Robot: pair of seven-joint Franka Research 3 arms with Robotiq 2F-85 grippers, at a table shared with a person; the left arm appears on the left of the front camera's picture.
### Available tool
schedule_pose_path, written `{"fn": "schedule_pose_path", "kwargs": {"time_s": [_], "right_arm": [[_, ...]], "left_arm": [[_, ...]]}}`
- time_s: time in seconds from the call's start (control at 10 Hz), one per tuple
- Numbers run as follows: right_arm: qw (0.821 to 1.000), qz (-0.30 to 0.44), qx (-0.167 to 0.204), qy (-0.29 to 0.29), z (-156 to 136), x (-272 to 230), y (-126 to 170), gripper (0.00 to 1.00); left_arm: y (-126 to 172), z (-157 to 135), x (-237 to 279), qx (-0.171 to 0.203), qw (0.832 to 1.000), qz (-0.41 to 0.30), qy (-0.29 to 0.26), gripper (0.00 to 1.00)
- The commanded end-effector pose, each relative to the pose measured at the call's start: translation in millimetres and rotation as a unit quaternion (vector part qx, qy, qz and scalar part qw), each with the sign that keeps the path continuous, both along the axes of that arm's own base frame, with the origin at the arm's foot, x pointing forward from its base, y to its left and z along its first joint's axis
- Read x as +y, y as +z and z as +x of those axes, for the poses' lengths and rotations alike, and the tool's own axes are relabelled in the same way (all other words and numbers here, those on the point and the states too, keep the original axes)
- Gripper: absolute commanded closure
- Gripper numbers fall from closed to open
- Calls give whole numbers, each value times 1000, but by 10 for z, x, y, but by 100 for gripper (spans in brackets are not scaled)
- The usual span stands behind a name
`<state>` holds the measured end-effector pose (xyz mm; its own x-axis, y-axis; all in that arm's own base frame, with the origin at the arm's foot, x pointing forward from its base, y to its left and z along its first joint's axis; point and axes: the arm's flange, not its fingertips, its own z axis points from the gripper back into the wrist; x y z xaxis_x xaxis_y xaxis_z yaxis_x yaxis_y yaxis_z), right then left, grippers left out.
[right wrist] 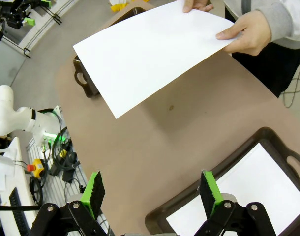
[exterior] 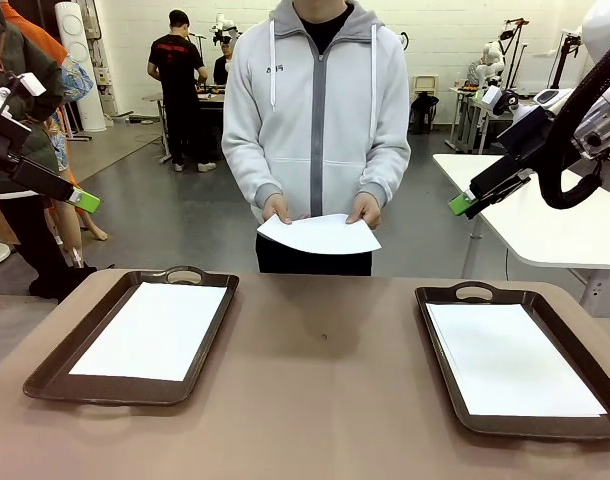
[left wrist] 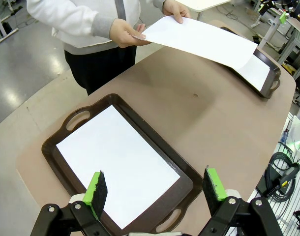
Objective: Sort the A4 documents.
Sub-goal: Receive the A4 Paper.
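A blank A4 sheet (exterior: 320,235) is held by the person (exterior: 320,110) at the far edge of the brown table (exterior: 320,390), pinched on each side by a hand (exterior: 276,208) and the other hand (exterior: 365,210), and raised clear of the tabletop. Two dark brown handled trays rest on the table, well apart. In the tray on the robot's left (exterior: 55,375) a white A4 document (exterior: 155,330) is laid flat inside the rim. In the tray on the robot's right (exterior: 445,350) another white document (exterior: 510,360) is laid flat, with a second sheet's edge seen just beneath it.

The left gripper (left wrist: 156,189) is suspended above the near end of the left tray, its green pads (left wrist: 96,189) spread wide with nothing between them. The right gripper (right wrist: 152,194) is likewise held apart and empty, above the table beside the right tray. In the front view both arms are raised beyond the table's sides, the left gripper (exterior: 83,200) and right gripper (exterior: 462,204) well above the surface.
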<state>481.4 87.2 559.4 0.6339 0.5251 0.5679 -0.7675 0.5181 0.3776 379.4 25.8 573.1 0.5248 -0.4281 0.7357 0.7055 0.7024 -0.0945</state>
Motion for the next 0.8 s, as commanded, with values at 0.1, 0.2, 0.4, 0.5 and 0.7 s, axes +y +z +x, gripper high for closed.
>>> {"fn": "schedule_pose_path", "kwargs": {"time_s": [0.1,0.2,0.4,0.5,0.7], "right_arm": [[1000,1,0,0,-1,2,3,0],[1000,1,0,0,-1,2,3,0],[1000,1,0,0,-1,2,3,0],[1000,1,0,0,-1,2,3,0],[1000,1,0,0,-1,2,3,0]], "left_arm": [[-17,-1,-2,-3,1000,7,-3,0],[-17,-1,-2,-3,1000,7,-3,0],[-17,-1,-2,-3,1000,7,-3,0],[-17,-1,-2,-3,1000,7,-3,0],[-17,-1,-2,-3,1000,7,-3,0]]}}
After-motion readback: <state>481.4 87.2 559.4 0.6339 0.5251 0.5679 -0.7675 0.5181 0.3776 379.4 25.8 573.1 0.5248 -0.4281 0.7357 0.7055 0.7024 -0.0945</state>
